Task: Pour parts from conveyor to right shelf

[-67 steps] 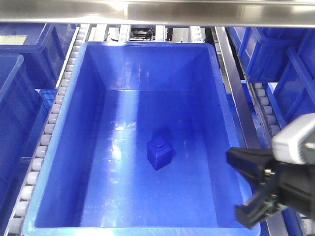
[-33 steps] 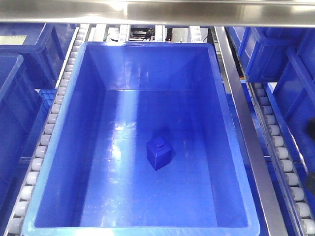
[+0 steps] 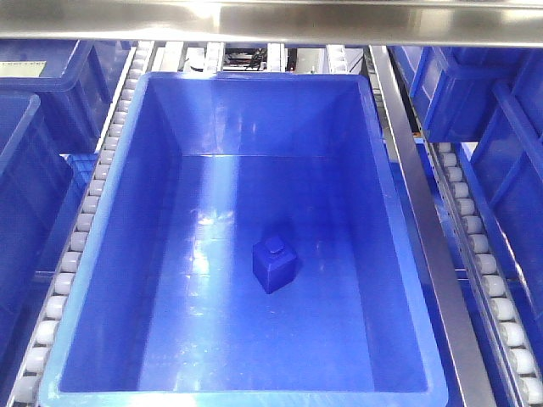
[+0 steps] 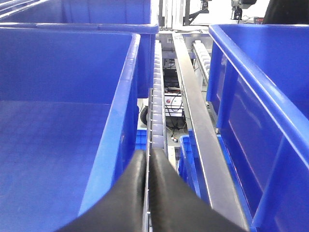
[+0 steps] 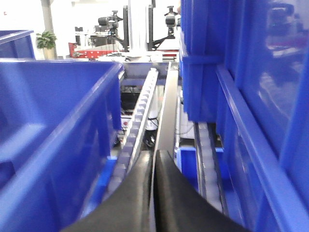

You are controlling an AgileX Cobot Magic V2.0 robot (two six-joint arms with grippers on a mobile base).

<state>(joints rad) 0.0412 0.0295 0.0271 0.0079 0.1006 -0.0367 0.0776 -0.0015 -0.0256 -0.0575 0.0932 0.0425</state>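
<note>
Rollers [image 3: 72,254], small, white and cylindrical, line the shiny steel rails of the right shelf [image 3: 424,229], and between them sits the big glossy blue bin [image 3: 127,254] with sloped plastic walls. On its floor, near the middle, rests the part [image 3: 274,264], a bright-blue cube with a round stud on top. A second ago the right end effector [image 5: 152,193] stood at the bin's right edge; it has since left the front view, which suggests the pour is finished and the arms are backing away. Both wrist views show black, smooth fingers pressed together, holding nothing, the left end effector [image 4: 147,193] likewise.
</note>
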